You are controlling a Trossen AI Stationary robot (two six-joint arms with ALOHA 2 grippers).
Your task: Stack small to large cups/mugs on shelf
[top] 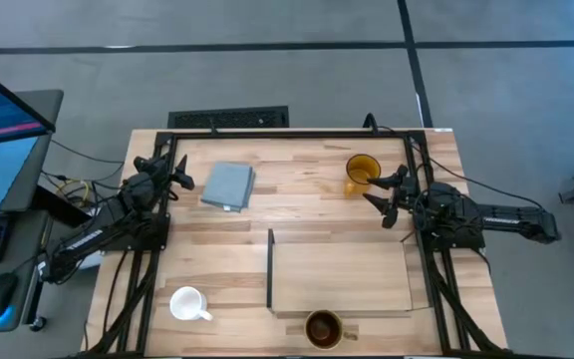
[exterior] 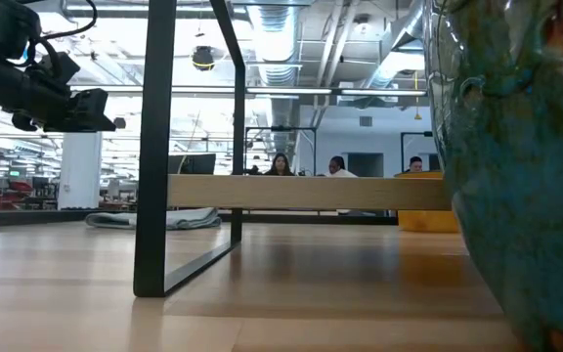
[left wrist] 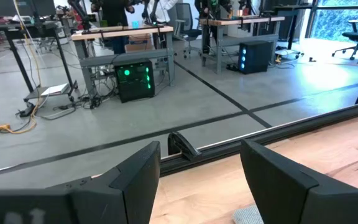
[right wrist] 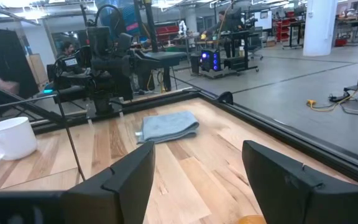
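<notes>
1. Wooden surface point(top: 317, 189): shelf point(top: 342, 279) bare, nothing stacked.
2. White mug point(top: 186, 303), yellow mug point(top: 361, 172), glazed ceramic mug point(top: 323, 328) all off it, well apart.
3. Left tool point(top: 178, 174) spread, empty, near cloth point(top: 228, 186).
4. Right tool point(top: 378, 189) spread, empty, beside yellow mug.
5. Everything left to do.

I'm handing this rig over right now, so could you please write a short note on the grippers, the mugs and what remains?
Left gripper: open, empty, at the table's left side near the folded cloth.
Right gripper: open, empty, beside the yellow mug.
White mug: on the table, left of the shelf.
Glazed ceramic mug: at the shelf's near edge.
Done: nothing stacked; the shelf is bare.
Left: nest all three mugs, small to large, on the shelf.
</notes>
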